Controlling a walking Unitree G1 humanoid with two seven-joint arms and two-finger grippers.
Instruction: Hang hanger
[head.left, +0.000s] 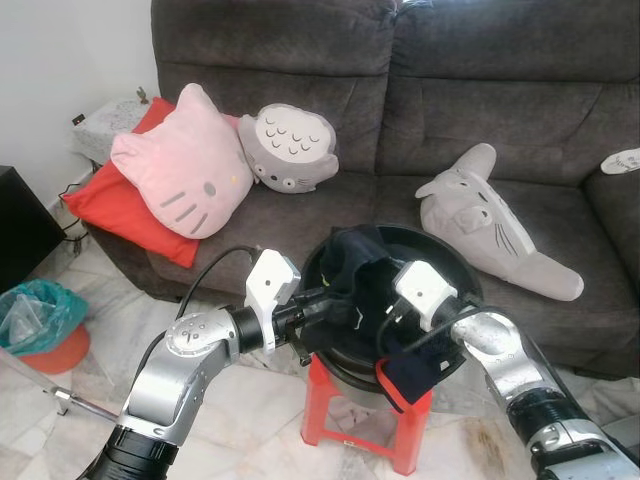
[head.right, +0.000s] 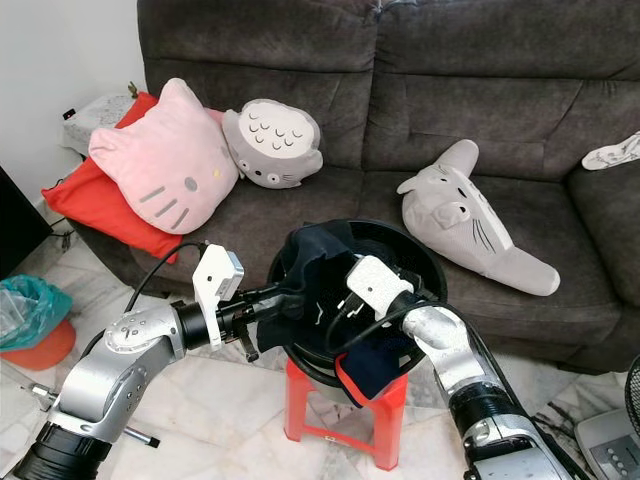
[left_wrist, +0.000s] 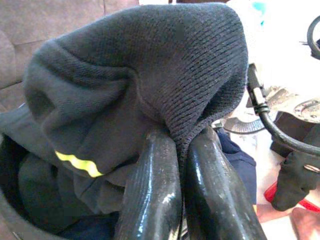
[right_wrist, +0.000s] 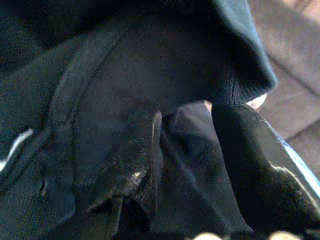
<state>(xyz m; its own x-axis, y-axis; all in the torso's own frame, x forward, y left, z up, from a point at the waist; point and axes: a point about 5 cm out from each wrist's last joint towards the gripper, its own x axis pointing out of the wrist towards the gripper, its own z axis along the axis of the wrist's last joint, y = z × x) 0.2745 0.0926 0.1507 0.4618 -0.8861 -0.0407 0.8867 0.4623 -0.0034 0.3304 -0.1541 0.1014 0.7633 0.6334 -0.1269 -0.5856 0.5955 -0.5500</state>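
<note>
A black basin (head.left: 462, 252) stands on a red stool (head.left: 320, 402) in front of the sofa, full of dark clothes. My left gripper (head.left: 325, 296) is at the basin's left rim, shut on a fold of a dark knitted garment (left_wrist: 125, 85) with a yellow stripe, which is lifted a little. My right gripper (head.left: 387, 322) reaches into the basin from the right. Its fingers (right_wrist: 137, 150) stand apart with dark cloth lying loosely between them. A navy piece with red trim (head.left: 415, 378) hangs over the basin's front edge.
Behind the basin is a dark grey sofa (head.left: 480, 120) carrying a pink cat cushion (head.left: 185, 165), a grey round cushion (head.left: 290, 148), a red cushion (head.left: 110, 200) and a grey plush (head.left: 490, 225). A green bag in an orange bin (head.left: 40, 325) sits on the tiled floor at the left.
</note>
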